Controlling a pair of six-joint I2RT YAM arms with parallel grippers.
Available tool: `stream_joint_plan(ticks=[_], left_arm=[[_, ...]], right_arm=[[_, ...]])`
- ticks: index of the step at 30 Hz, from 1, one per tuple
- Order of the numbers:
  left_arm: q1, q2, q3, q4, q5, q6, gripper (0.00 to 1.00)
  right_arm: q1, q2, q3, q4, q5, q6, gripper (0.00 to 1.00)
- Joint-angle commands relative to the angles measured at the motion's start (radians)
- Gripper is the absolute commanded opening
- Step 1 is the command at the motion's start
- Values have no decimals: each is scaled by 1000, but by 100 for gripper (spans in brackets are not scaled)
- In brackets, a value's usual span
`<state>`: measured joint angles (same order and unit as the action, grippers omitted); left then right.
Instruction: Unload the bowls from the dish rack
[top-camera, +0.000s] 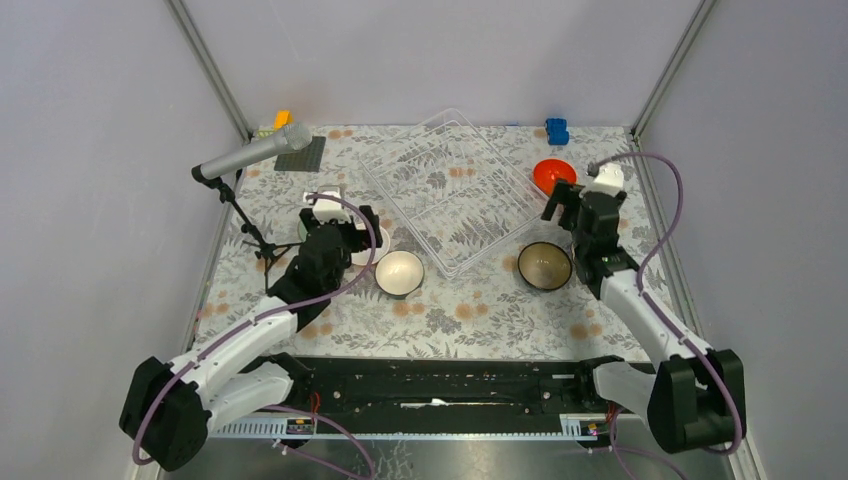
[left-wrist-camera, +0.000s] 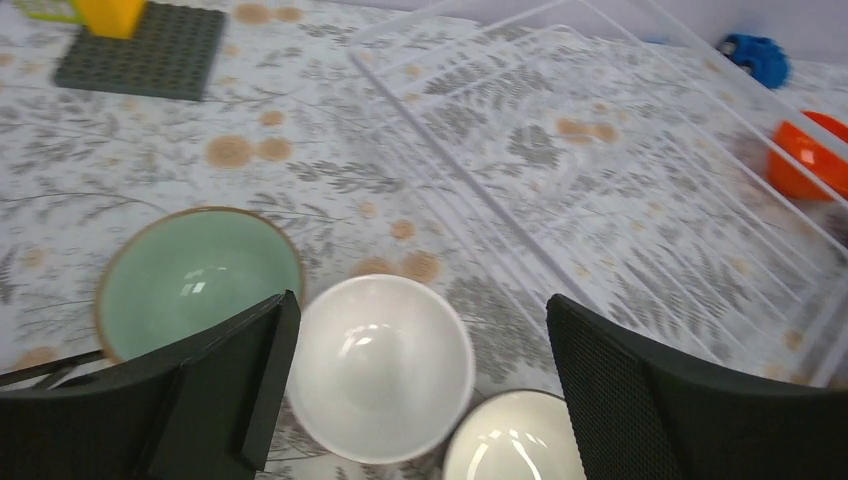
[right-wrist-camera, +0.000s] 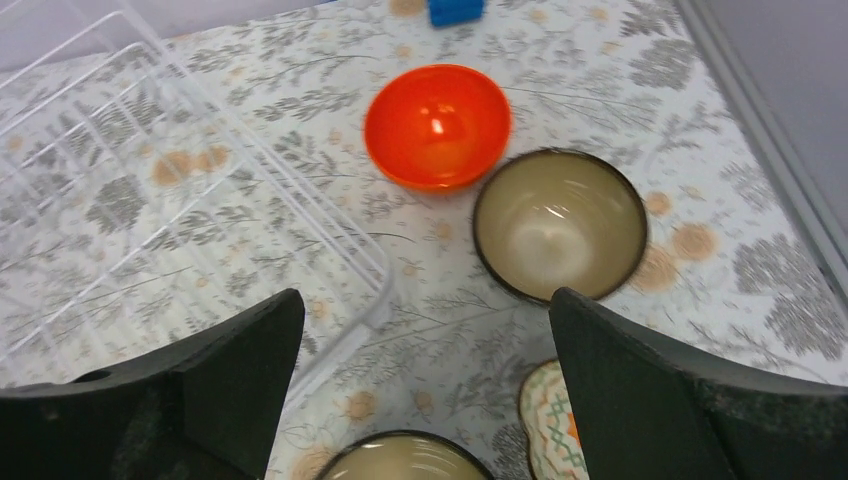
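Observation:
The clear wire dish rack (top-camera: 450, 190) lies tilted in the middle of the table with no bowl in it. My left gripper (left-wrist-camera: 420, 305) hangs open above a white bowl (left-wrist-camera: 380, 365), touching nothing. A pale green bowl (left-wrist-camera: 195, 275) sits to the left of it and a cream bowl (left-wrist-camera: 515, 440) below it to the right. My right gripper (right-wrist-camera: 425, 295) is open and empty over bare cloth. Ahead of it stand an orange bowl (right-wrist-camera: 437, 125) and a dark brown bowl (right-wrist-camera: 560, 222). Another dark-rimmed bowl (right-wrist-camera: 405, 460) and a patterned bowl (right-wrist-camera: 545, 420) lie under it.
A microphone on a stand (top-camera: 250, 155) rises at the left, near the left arm. A dark grey flat plate (left-wrist-camera: 145, 55) with a yellow block (left-wrist-camera: 110, 12) sits at the back left. A small blue toy block (top-camera: 556, 130) lies at the back right. Frame posts bound both sides.

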<state>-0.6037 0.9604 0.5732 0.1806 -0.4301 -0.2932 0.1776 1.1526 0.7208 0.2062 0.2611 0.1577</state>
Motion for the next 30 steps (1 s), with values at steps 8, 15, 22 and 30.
stream_joint_plan(ticks=[8,15,22,30], left_arm=[[296,130,-102,361,24,83,99],[406,186,-208,495,10,174,99],[489,325,-280,696,118,179,99],[510,452,-282,839,174,217,99]], right_arm=[[-46,-76,-338,431,128,-138,100],[-59,151,-503,834,44,-198,100],[-72,406,-553,1183,51,-188,100],[-95,400,-498,1078,45,-165,100]])
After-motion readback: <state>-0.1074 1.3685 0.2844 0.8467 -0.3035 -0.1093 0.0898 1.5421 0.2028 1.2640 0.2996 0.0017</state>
